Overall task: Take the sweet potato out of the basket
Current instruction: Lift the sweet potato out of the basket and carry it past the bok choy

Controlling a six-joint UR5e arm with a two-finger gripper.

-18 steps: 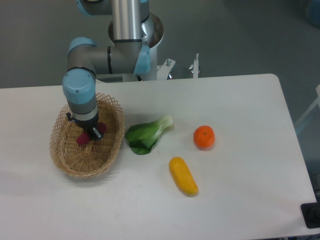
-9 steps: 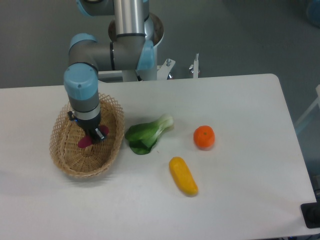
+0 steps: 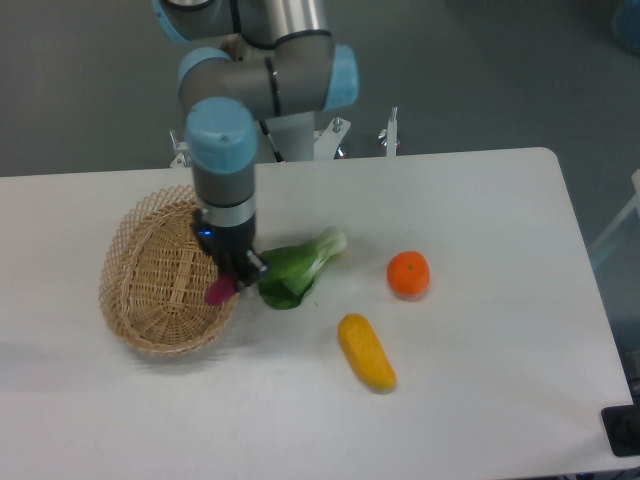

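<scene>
My gripper (image 3: 238, 272) points down over the right rim of the tan wicker basket (image 3: 160, 275) and is shut on the sweet potato (image 3: 220, 290). Only the magenta left end of the sweet potato shows, sticking out below the fingers; the rest is hidden behind them. It hangs above the basket's right edge, lifted off the basket floor. The inside of the basket shows bare weave.
A green bok choy (image 3: 297, 266) lies just right of the gripper, close to the fingers. A round orange fruit (image 3: 408, 275) sits further right. A yellow oblong vegetable (image 3: 366, 352) lies toward the front. The arm's base stands behind the table.
The gripper has lifted the sweet potato out of the basket's middle and carried it right, to above the basket's right rim. The arm has swung right with it.
</scene>
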